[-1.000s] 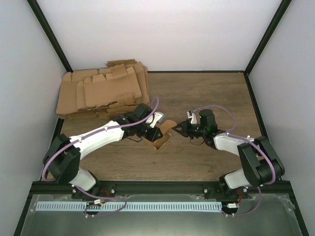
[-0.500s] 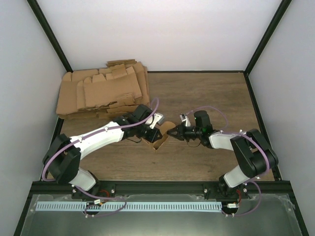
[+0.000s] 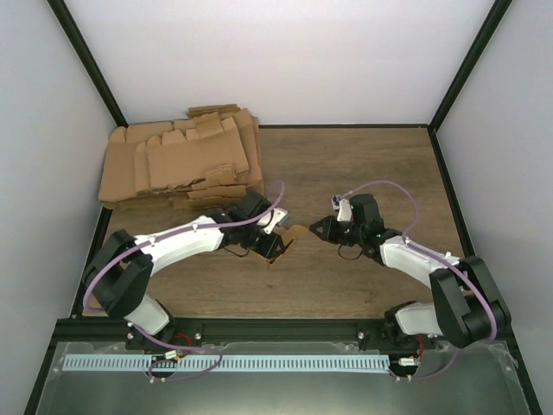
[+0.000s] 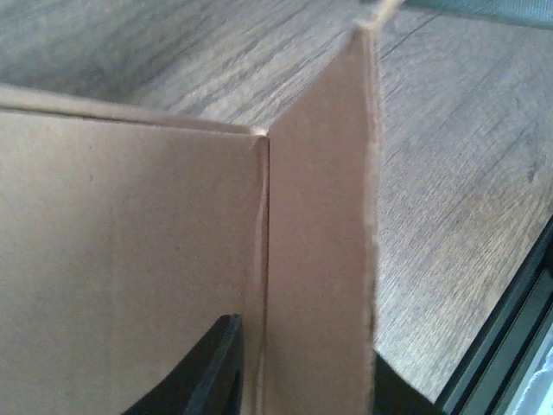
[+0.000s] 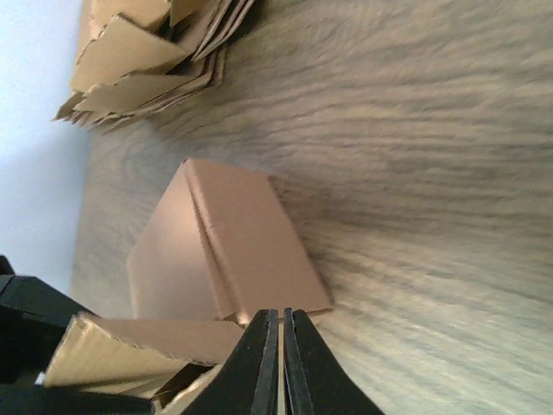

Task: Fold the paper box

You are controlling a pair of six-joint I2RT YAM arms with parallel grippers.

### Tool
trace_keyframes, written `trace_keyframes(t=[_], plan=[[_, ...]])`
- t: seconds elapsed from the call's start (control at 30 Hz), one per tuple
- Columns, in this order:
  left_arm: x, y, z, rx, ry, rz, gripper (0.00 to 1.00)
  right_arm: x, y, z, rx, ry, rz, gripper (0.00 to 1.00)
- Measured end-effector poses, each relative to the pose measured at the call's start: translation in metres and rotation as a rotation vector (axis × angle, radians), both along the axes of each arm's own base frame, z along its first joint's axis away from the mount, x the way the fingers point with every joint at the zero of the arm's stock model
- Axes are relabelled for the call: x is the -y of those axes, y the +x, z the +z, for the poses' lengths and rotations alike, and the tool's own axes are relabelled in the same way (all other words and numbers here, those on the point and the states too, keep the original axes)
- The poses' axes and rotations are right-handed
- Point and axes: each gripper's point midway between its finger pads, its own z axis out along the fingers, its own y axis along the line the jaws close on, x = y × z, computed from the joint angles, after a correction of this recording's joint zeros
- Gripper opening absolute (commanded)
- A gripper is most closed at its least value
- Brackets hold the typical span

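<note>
**Part-folded box sits between the two grippers**

The paper box (image 3: 290, 235) lies on the wooden table (image 3: 371, 164) directly between the two tools, part folded, with brown panels standing at angles to each other.

The left gripper (image 3: 269, 242) is right at the box. In its wrist view a cardboard wall fills the frame, creased down the middle. One black finger (image 4: 203, 372) lies against the near face, and a dark shape shows past the panel's free edge. So the wall stands between the fingers, but whether they are clamping it cannot be told.

The right gripper (image 3: 315, 228) has its fingers pressed together, with only a thin slit between them and nothing held. The box is just ahead of its tips. Its wrist view shows a folded panel and a loose flap close in front of them, but whether they touch the cardboard is unclear.

Beyond the left gripper, on its far side, an untidy stack of flat cardboard blanks (image 3: 181, 164) sits well apart from the box.
</note>
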Motion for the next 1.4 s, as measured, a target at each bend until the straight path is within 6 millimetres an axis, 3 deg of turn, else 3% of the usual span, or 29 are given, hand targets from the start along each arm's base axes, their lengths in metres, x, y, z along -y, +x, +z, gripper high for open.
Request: trace_keyframes(t=[0.13,0.3,0.5,0.63,0.77,0.83,1.0,1.2,1.4], plan=[[0.002,-0.008,-0.01,-0.022,0.025,-0.02,0.54,0.014,0.006,0.003,0.091,-0.102,-0.013,0.18],[0.009,-0.014,0.0,-0.02,0.014,-0.042,0.81,0.016,0.016,0.024,0.218,-0.164,0.015,0.34],[0.005,-0.021,0.038,0.001,-0.053,-0.025,0.87,0.001,0.034,0.07,0.372,-0.148,0.093,0.55],[-0.005,-0.02,0.07,0.038,-0.11,0.064,0.89,-0.019,0.041,0.08,0.4,-0.152,0.16,0.66],[-0.032,-0.017,0.081,0.047,-0.156,0.195,0.85,-0.04,0.035,0.064,0.364,-0.159,0.236,0.77],[-0.053,-0.016,0.066,0.014,-0.148,0.282,0.81,-0.047,0.029,0.046,0.316,-0.168,0.278,0.78],[-0.082,-0.016,0.018,-0.094,-0.116,0.412,0.71,-0.057,0.023,0.008,0.205,-0.193,0.336,0.76],[-0.087,-0.012,-0.011,-0.167,-0.125,0.47,0.66,-0.064,0.009,-0.012,0.149,-0.181,0.373,0.74],[-0.076,-0.001,-0.018,-0.181,-0.193,0.462,0.6,-0.058,-0.036,-0.034,0.063,-0.163,0.408,0.72]])
